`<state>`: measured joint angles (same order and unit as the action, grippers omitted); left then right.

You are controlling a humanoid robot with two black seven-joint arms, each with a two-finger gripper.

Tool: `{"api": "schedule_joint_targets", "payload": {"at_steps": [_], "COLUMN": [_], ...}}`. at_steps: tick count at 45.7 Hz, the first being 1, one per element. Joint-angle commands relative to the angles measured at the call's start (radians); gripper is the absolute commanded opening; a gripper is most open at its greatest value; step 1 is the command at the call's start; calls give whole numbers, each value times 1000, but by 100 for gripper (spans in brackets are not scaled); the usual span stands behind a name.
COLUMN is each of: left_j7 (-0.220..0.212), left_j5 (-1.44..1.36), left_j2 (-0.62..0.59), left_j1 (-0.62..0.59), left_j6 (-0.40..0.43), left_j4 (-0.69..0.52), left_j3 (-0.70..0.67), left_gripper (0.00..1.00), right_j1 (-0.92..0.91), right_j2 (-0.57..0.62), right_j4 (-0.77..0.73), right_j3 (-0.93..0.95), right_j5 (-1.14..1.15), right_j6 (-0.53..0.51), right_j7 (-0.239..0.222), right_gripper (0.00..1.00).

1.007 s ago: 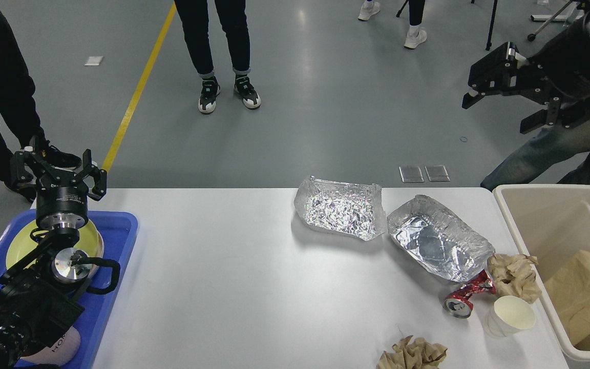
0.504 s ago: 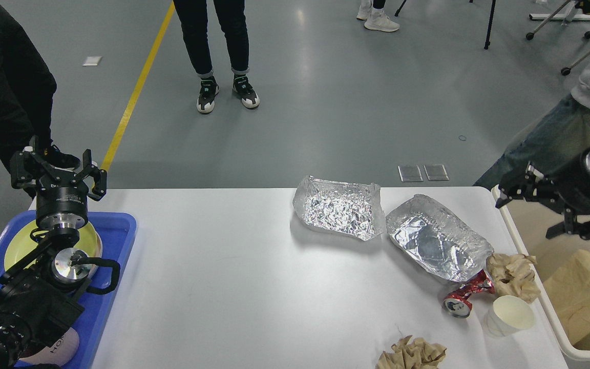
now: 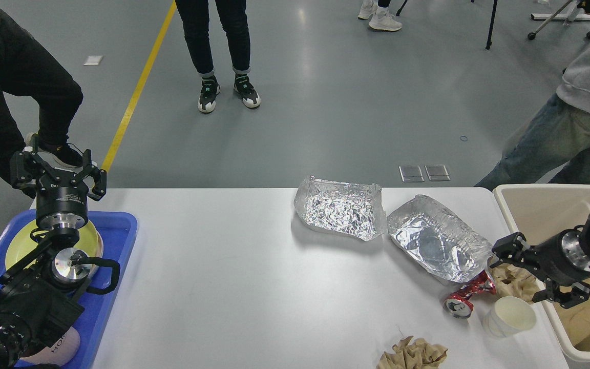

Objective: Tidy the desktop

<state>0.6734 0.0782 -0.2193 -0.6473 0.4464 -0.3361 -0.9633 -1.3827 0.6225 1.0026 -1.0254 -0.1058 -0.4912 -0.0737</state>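
Two arms out, right gripper [image 3: 523, 274] low over crumpled paper [image 3: 515, 282] (jaws wide), left gripper [image 3: 58, 171] open higher up over the blue tray.

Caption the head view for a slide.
Right gripper open over crumpled brown paper beside the crushed red can on the white desktop.

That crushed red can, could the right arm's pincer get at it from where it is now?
Probably yes. The right pincer hangs open just right of the can, with only crumpled paper beneath it and nothing lying over the can.
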Motion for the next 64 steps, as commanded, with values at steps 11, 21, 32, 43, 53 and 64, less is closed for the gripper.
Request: {"api": "schedule_joint_targets", "payload": {"at_steps": [11, 21, 32, 43, 53, 64], "left_j7": [0, 0, 0, 0, 0, 0], "left_j5": [0, 0, 0, 0, 0, 0], "left_j2": [0, 0, 0, 0, 0, 0], "left_j1": [0, 0, 0, 0, 0, 0], "left_j6": [0, 0, 0, 0, 0, 0], "left_j4": [0, 0, 0, 0, 0, 0], "left_j3": [0, 0, 0, 0, 0, 0], "left_gripper": [96, 96, 96, 96, 96, 96], "right_j1": [43, 54, 54, 30, -7, -19], "right_j2": [-6, -12, -12, -10, -1, -1], "right_j4": [-2, -13, -7, 13, 13, 33], "right_j3": [11, 25, 25, 25, 22, 24], "right_j5": [3, 3, 3, 0, -2, -2], "right_j6": [29, 23, 13, -4, -49, -87], "right_j7": [0, 0, 0, 0, -1, -1], "right_gripper": [100, 100, 100, 100, 100, 100]}}
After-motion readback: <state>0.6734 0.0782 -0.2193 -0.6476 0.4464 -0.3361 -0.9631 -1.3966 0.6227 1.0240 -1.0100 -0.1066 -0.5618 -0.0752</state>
